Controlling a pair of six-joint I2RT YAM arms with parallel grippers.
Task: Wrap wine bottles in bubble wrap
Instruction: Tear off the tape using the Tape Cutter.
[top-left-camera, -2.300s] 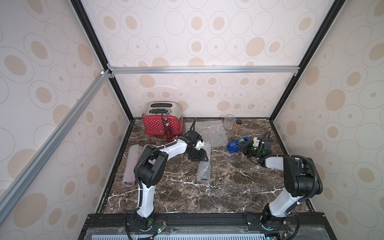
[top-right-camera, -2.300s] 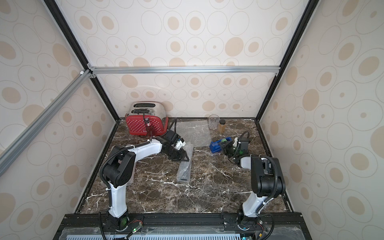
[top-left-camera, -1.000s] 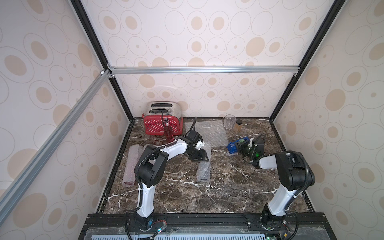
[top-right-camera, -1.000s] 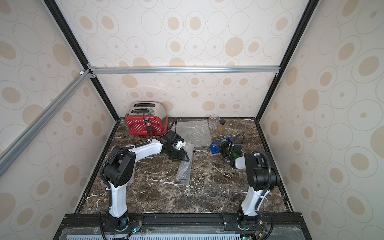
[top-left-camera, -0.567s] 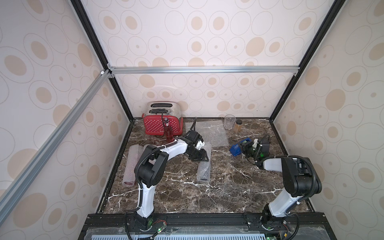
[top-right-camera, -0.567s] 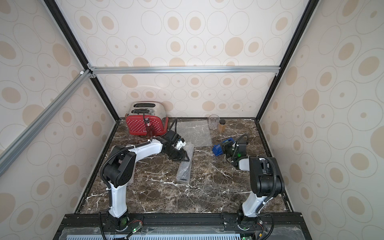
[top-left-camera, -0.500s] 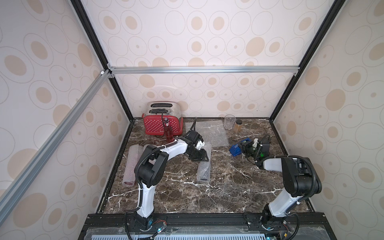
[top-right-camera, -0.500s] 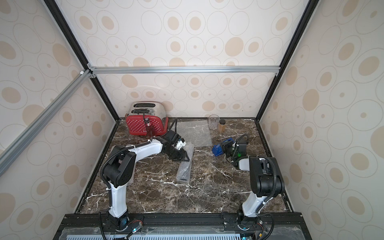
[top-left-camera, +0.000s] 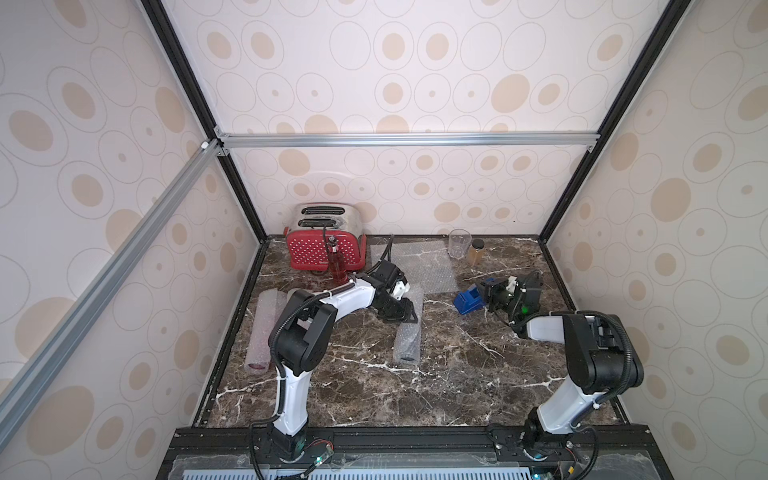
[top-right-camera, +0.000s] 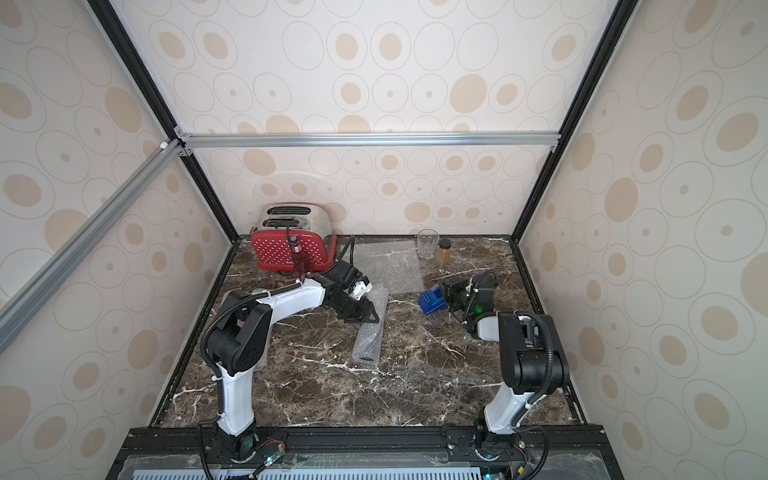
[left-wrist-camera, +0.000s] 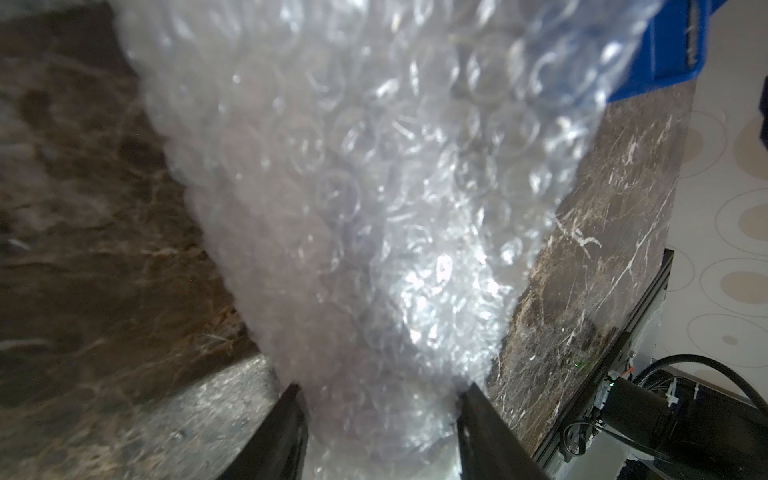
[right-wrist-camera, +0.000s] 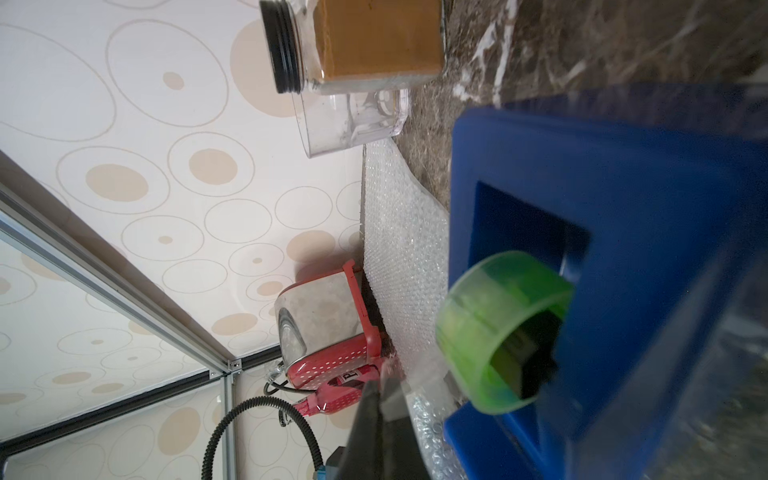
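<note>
One cut-off letter is the only legible mark

In the right wrist view, a small white label (right-wrist-camera: 347, 376) carries what looks like a dark capital "P", and the rest of the word is cut off. It sits where the red toaster (right-wrist-camera: 332, 363) and a pink wine bottle (right-wrist-camera: 328, 401) overlap, and it cannot be told which of the two it is on. In both top views, any print is too small to read.
</note>
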